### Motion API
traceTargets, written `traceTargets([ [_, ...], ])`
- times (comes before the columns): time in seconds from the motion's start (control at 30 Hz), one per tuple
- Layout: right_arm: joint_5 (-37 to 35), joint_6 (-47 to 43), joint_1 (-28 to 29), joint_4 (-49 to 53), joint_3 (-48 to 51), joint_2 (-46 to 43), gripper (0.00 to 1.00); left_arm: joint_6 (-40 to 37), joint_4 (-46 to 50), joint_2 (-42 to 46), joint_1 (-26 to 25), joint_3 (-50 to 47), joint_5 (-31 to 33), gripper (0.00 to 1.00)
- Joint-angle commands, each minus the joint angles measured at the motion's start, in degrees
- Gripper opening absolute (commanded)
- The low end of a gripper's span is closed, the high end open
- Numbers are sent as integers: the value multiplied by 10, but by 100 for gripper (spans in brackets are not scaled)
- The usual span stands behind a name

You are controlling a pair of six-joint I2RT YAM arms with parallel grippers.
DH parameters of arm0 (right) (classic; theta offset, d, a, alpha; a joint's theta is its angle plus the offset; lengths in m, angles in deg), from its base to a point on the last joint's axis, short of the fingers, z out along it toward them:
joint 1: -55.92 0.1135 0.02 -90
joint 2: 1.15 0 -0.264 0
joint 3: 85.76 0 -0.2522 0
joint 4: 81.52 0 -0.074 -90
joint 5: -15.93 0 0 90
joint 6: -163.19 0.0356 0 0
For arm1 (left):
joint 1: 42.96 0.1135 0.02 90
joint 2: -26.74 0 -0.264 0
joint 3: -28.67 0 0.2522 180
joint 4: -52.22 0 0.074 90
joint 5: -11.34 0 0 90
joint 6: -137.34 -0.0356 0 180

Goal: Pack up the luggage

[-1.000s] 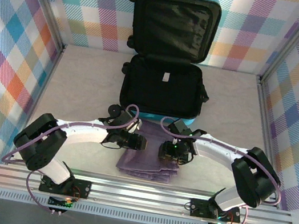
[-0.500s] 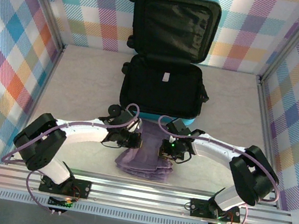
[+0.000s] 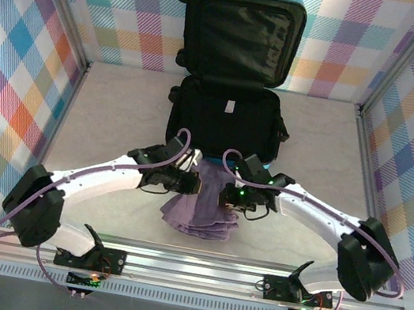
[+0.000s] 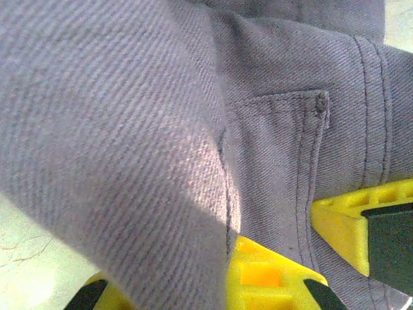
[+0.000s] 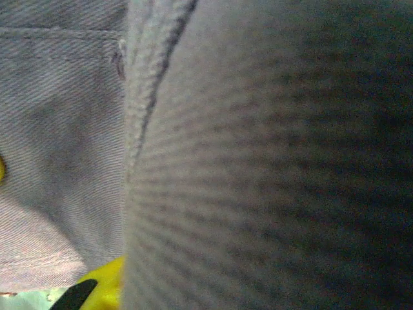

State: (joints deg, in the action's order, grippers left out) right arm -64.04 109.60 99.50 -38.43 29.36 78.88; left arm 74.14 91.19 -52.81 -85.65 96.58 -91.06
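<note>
The luggage, a turquoise suitcase with black lining, lies open at the back of the table, its lid upright against the rear wall. A folded grey-purple garment hangs just in front of it, its far end lifted. My left gripper is shut on the garment's left side and my right gripper on its right side. In the left wrist view the cloth drapes over the yellow fingers. In the right wrist view the cloth hides all but a yellow finger.
Checked fabric walls close the table in on the left, right and back. An aluminium rail with both arm bases runs along the near edge. Bare tabletop lies on either side of the suitcase.
Both grippers have shut on the garment. Both arms have risen, lifting its far end and carrying it toward the suitcase's front edge.
</note>
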Motion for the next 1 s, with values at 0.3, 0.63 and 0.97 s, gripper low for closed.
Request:
traceTargets([
  [0.3, 43, -136, -76, 95, -180, -10, 0, -75, 71, 2, -2, 155, 84, 0],
  [0.63, 63, -216, -141, 135, -372, 114, 0, -106, 109, -156, 58, 372, 104, 0],
  [0.97, 106, -246, -211, 159, -544, 275, 0, -98, 72, -294, 146, 508, 46, 0],
])
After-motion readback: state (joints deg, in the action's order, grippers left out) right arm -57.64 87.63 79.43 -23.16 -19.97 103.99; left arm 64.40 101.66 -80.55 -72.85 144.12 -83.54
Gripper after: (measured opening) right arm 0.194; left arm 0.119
